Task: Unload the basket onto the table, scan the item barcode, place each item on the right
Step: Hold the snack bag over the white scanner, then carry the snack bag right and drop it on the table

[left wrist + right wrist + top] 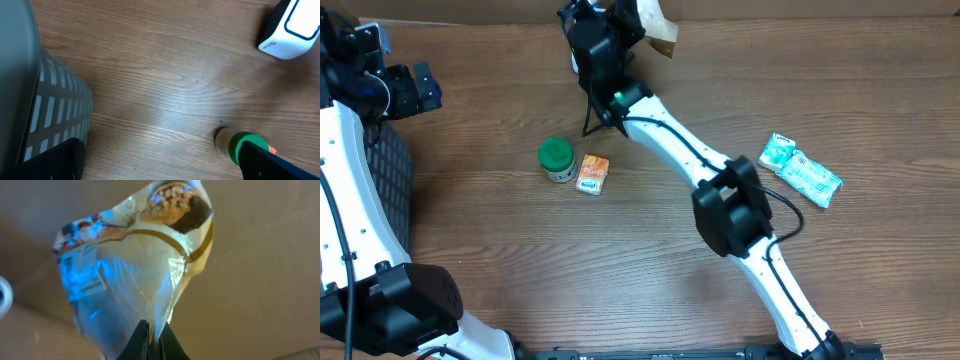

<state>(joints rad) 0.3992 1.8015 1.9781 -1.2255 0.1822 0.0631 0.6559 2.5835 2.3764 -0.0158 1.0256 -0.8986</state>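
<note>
My right gripper (152, 336) is shut on the lower edge of a cream snack packet (145, 260) with a cookie picture, which it holds up near the cardboard wall. A white label with bars (85, 277) on the packet's left side glows blue. From overhead, this gripper (618, 22) and the packet (658, 28) are at the table's far edge. A white scanner (290, 25) shows at the top right of the left wrist view. My left gripper (165, 165) is open above bare wood, and overhead it (415, 88) is at the far left.
A green-lidded jar (556, 158) and a small orange box (592, 173) stand mid-table. A teal-and-white packet lies at the right. A grey slotted basket (50, 105) sits by the left arm. A cardboard wall (260, 255) rises behind the packet.
</note>
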